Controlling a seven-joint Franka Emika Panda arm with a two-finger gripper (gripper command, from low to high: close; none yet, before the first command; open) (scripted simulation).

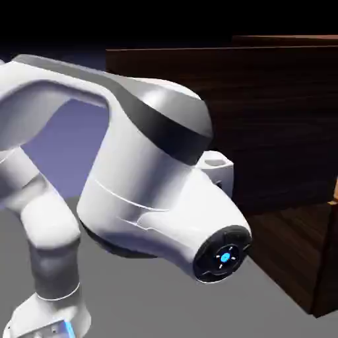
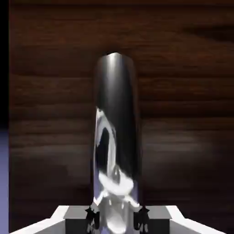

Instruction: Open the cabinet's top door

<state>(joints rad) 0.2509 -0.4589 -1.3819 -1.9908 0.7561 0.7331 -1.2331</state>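
The cabinet (image 1: 284, 125) is a big dark-brown wood-grain box filling the exterior view's right. My arm covers its front there, so the gripper and the handle are hidden in that view; only part of the white hand (image 1: 214, 165) shows against the wood. In the hand view the top door (image 2: 183, 91) fills the picture. Its curved silver handle (image 2: 116, 137) runs up from the bottom edge, large and shiny. My gripper (image 2: 118, 221) is shut on the handle, one grey fingertip (image 2: 91, 219) tight on each side. I cannot tell how far the door stands open.
A lighter brown wood surface of the cabinet (image 1: 297, 257) shows at the exterior view's lower right. My arm's big white elbow link (image 1: 152, 191) takes up the middle. The grey table (image 1: 165, 304) lies below. The door's edge (image 2: 9, 114) meets a dark strip on the hand view's left.
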